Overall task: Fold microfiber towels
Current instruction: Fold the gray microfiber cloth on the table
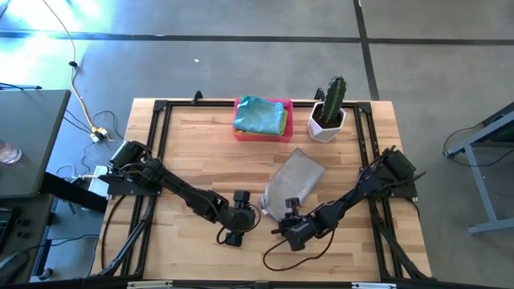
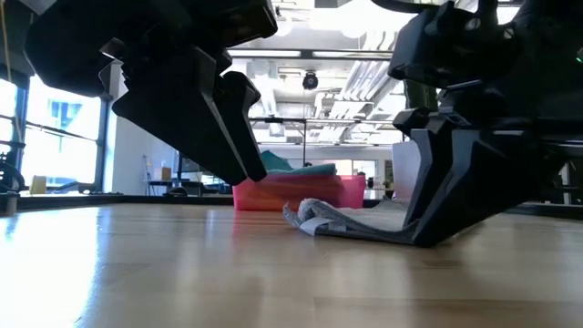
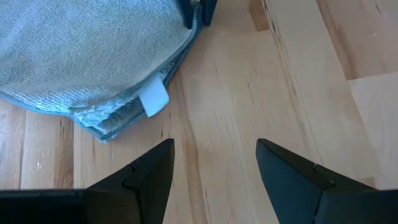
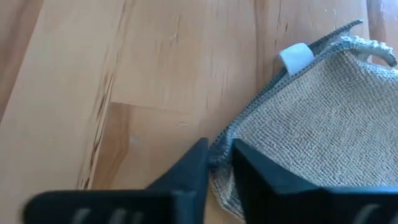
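Note:
A grey microfiber towel (image 1: 294, 185) lies folded flat on the wooden table (image 1: 193, 152), its layered corner with a white tag (image 3: 153, 98) toward the near edge. My right gripper (image 4: 219, 150) is shut on the towel's near edge, fingertips down at the tabletop (image 2: 424, 239). My left gripper (image 3: 214, 162) hovers open just left of the towel's near corner (image 1: 253, 210), with bare wood between its fingers. More towels, teal and lime green (image 1: 260, 115), are piled in the pink tray (image 1: 263, 135) at the far side. My right gripper pinches the grey towel's near edge (image 4: 231, 132), a little way from the tagged corner, between its two fingers. The fingers slant down from the table's near right side. The towel lies flat on the table; how many layers are caught, I cannot tell.
A potted cactus in a white pot (image 1: 328, 114) stands at the far right beside the tray. A black frame (image 1: 161, 144) rims the tabletop. Bare wood stretches to the left (image 1: 193, 152) and along the near edge.

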Motion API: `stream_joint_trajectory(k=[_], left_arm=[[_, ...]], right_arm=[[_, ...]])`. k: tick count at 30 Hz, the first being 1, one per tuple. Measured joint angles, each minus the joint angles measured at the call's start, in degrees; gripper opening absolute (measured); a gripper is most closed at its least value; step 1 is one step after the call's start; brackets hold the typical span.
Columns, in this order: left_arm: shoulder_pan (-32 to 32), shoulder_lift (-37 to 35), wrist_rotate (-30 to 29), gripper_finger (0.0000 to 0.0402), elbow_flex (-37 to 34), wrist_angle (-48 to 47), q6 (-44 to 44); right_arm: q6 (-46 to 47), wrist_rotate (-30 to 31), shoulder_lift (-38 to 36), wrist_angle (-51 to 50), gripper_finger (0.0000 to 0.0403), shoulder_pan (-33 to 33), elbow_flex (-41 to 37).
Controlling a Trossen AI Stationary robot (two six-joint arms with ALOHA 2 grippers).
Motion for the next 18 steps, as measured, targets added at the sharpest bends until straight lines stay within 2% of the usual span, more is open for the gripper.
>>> stream_joint_trajectory(k=[2, 4, 7, 15, 18], left_arm=[[0.0, 0.0, 0.0, 0.0216, 0.0, 0.0, 0.0], [0.0, 0.0, 0.0, 0.0216, 0.0, 0.0, 0.0], [0.0, 0.0, 0.4, 0.0216, 0.0, 0.0, -0.6], [-0.1, 0.0, 6.9, 0.0216, 1.7, -0.5, -2.8], [-0.2, 0.0, 9.6, 0.0216, 3.8, -0.5, -2.8]], right_arm=[[0.0, 0.0, 0.0, -0.1, 0.0026, 0.0, 0.0], [0.8, 0.3, 0.0, -0.1, 0.0008, 0.0, -0.1], [2.8, 0.0, -0.3, 0.6, 0.0013, -0.1, -0.2], [9.1, -11.5, -5.6, 4.3, 0.0002, 0.5, -0.4], [11.1, -12.3, -7.7, 5.3, 0.0002, 1.0, -0.4]])
